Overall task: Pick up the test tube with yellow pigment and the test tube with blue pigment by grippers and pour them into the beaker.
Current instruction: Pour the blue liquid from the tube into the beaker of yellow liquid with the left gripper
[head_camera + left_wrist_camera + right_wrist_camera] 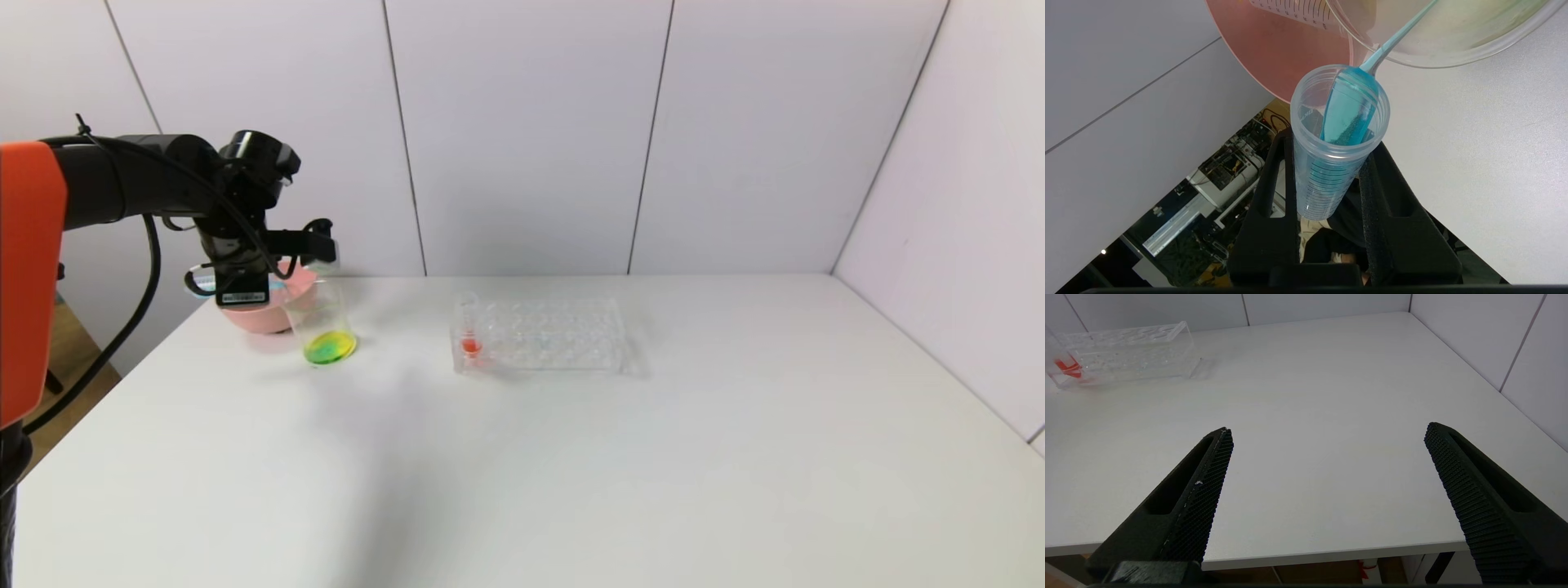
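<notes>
White table (571, 457): left claw (1331, 163) clamps the test tube with blue pigment (1337, 134), pouring into beaker (320, 318); right claw (1327, 457) apart.

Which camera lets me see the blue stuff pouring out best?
The left wrist view: the test tube with blue pigment sits in the left pincer, streaming into the beaker. The head view barely shows the tube. The right wrist view misses it.

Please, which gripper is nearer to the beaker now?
The left. The left gripper holds the blue tube at the beaker rim; the right gripper hovers open, far off near the table edge.
</notes>
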You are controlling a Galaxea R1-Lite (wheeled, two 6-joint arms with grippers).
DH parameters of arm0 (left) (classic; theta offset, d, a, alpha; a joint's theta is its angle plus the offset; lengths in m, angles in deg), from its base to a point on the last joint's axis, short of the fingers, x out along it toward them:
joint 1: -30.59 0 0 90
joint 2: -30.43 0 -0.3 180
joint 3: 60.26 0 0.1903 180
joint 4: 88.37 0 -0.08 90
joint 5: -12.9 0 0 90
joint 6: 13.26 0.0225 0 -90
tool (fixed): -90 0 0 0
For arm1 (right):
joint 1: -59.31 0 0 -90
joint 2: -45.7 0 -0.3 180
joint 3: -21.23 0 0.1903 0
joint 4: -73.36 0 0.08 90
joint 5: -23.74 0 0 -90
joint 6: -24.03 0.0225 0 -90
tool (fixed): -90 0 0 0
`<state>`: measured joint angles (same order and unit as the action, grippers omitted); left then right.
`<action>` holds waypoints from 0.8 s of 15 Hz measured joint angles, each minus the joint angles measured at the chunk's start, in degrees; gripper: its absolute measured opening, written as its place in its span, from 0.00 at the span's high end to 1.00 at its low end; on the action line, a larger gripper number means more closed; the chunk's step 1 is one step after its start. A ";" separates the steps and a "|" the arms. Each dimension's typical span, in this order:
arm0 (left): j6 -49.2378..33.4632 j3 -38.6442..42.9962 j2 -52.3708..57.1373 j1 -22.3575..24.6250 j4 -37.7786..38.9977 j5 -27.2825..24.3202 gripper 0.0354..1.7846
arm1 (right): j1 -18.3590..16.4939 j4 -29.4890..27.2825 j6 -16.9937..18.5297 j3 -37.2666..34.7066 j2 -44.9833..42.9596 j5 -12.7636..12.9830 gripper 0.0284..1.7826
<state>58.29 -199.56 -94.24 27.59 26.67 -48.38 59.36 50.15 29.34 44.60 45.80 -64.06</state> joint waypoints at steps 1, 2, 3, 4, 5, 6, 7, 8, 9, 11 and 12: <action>0.00 0.00 -0.02 0.00 0.00 0.00 0.76 | 0.00 0.00 0.02 0.00 0.00 0.00 0.04; 0.00 0.00 -0.02 0.00 0.00 0.00 0.76 | 0.00 0.00 0.00 0.00 0.00 0.00 0.04; 0.00 0.00 -0.05 -0.02 0.00 0.00 0.76 | 0.00 0.00 0.02 0.00 0.00 0.00 0.04; 0.00 0.00 -0.05 -0.06 -0.02 0.02 0.76 | 0.00 0.00 0.00 0.00 0.00 0.01 0.04; 0.02 0.00 -0.05 -0.06 -0.02 0.02 0.76 | 0.00 0.00 0.02 0.00 0.00 0.00 0.04; 0.02 0.00 -0.05 -0.11 0.00 0.05 0.76 | 0.00 0.00 0.02 0.00 0.00 0.00 0.04; 0.02 0.00 -0.05 -0.13 0.00 0.07 0.76 | 0.00 0.00 0.00 0.00 0.00 0.00 0.04; 0.00 0.00 -0.05 -0.17 -0.05 0.11 0.76 | 0.00 0.00 0.02 0.00 0.00 0.00 0.04; 0.02 0.00 -0.05 -0.17 -0.05 0.16 0.76 | 0.00 0.00 0.00 0.00 0.00 0.00 0.04; 0.02 0.00 -0.05 -0.16 0.00 0.18 0.76 | 0.00 0.00 0.00 0.00 0.00 0.00 0.04; 0.02 0.00 -0.09 -0.16 0.00 0.22 0.76 | 0.00 0.00 0.02 0.00 0.00 0.00 0.04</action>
<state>58.32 -199.56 -94.33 27.43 26.67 -48.16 59.36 50.15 29.37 44.60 45.80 -64.06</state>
